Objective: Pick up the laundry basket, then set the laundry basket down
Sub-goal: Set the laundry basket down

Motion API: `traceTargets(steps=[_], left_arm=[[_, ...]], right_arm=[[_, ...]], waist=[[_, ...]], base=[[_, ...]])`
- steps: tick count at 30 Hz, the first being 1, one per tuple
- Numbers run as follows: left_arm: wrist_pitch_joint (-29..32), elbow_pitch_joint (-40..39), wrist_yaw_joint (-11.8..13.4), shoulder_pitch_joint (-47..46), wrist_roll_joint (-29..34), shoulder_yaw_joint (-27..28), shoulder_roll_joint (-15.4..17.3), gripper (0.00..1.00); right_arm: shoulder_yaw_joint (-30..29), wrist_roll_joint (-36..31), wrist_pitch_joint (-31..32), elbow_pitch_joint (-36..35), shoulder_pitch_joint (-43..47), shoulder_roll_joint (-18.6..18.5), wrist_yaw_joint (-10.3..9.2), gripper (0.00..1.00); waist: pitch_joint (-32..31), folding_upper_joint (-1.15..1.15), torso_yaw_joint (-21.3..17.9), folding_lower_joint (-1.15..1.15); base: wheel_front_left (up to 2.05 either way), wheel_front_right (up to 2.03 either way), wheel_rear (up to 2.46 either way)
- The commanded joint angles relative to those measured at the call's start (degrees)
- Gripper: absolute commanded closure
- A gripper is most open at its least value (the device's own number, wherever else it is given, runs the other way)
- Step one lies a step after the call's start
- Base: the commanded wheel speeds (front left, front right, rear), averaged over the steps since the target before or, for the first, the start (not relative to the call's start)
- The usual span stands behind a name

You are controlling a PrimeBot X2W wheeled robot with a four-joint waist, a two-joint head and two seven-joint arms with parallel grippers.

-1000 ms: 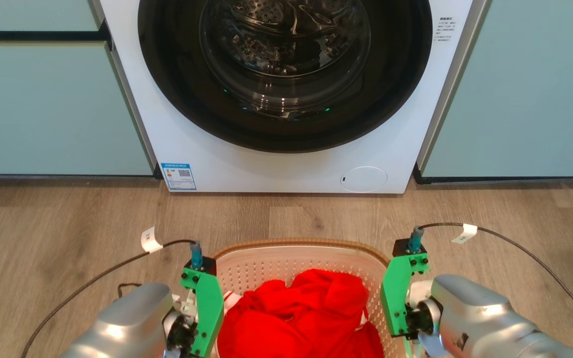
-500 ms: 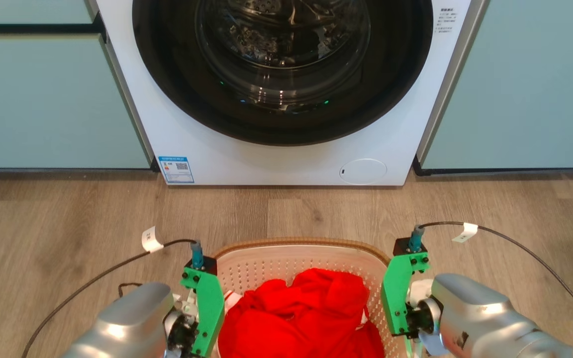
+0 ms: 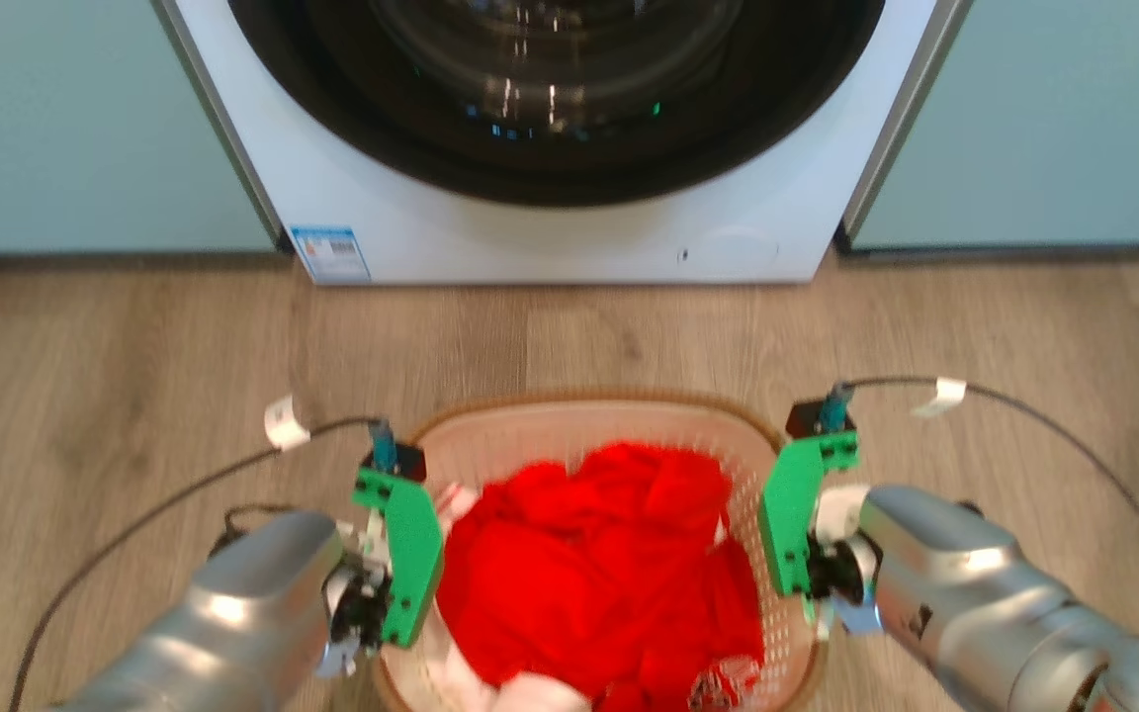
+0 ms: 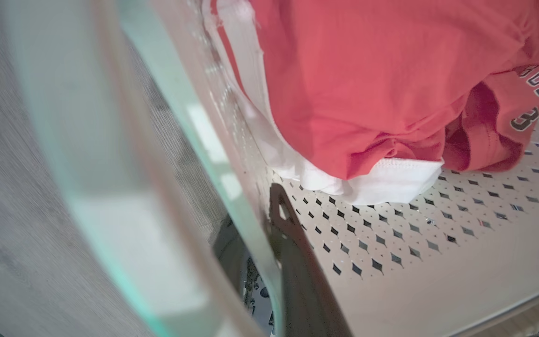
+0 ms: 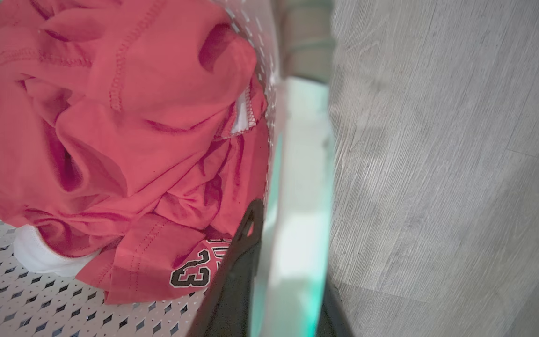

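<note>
Right now I have the laundry basket (image 3: 569, 401) held between both arms, in front of the washing machine (image 3: 550, 247) and well apart from it, over the wooden floor (image 3: 134, 336). I cannot tell whether its base touches the floor.

It is a rounded-rectangular tub of white plastic with a brown band around the rim. On the left wrist view its wall and bottom (image 4: 438, 262) are pierced with rows of small diamond-shaped holes. A crumpled red jersey (image 3: 589, 554) fills most of it. On the right wrist view I read the number 23 in dark, white-edged figures (image 5: 190, 276). White cloth (image 4: 382, 180) pokes out from under the red.

The left gripper (image 4: 251, 215) sits on the basket's left side: 1 of its 2 dark fingers (image 4: 293, 252) is inside against the perforated wall, the other outside, closed on the wall between them. The right gripper (image 5: 293, 262) does the same on the right side, 1 finger (image 5: 236, 271) inside beside the jersey, the other outside over the floor, pinching the pale edge, which is blurred this close to the lens.

Pale blue-green cabinet fronts (image 3: 85, 119) flank the machine.
</note>
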Motion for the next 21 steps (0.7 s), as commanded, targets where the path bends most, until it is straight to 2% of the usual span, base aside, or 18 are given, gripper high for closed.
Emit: traceTargets(steps=[1, 21], left_arm=[[0.32, -2.57, -1.47, -3.46, 0.95, 0.45, -1.65, 1.0], [-11.9, 2.02, -1.47, -13.86, 7.09, 0.45, -1.51, 1.0]], right_arm=[[-0.37, -0.97, -2.53, -1.73, -3.56, 1.6, 0.42, 1.0], [-1.12, -3.59, -18.35, 0.76, -12.18, 1.6, 0.42, 1.0]], waist=[[4.3, -0.01, -0.46, 0.0], [32.89, -0.01, -3.29, 0.0]], base=[[0.0, 0.0, 0.0], [0.0, 0.0, 0.0]])
